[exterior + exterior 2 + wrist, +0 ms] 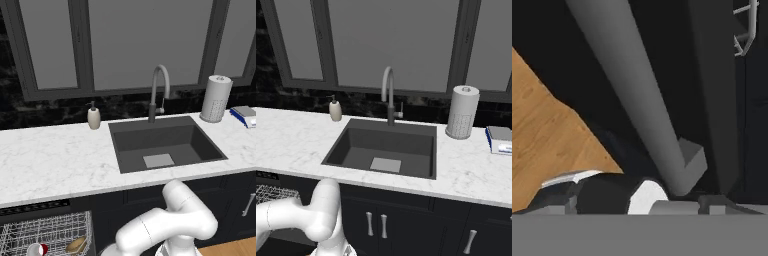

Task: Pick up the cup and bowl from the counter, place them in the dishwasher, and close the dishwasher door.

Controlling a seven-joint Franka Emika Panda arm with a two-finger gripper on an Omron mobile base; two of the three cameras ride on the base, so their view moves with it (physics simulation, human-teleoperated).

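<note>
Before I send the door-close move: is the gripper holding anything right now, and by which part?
Nothing is held. The cup and bowl both sit in the dishwasher rack, and the hand view looks along a grey bar with nothing between the fingertips.

The counter (45,160) lies bare along its front edge and left half. By its back edge stand a soap bottle (93,117), a faucet (159,90) behind the sink (165,142), a paper towel roll (216,98) and a blue-and-white box (245,116) at the right end. Below the front edge the rack (47,232) holds the cup (38,249) and bowl (76,245). In the hand view a grey bar (637,95) runs right before the gripper, with wood floor (547,145) open to one side
</note>
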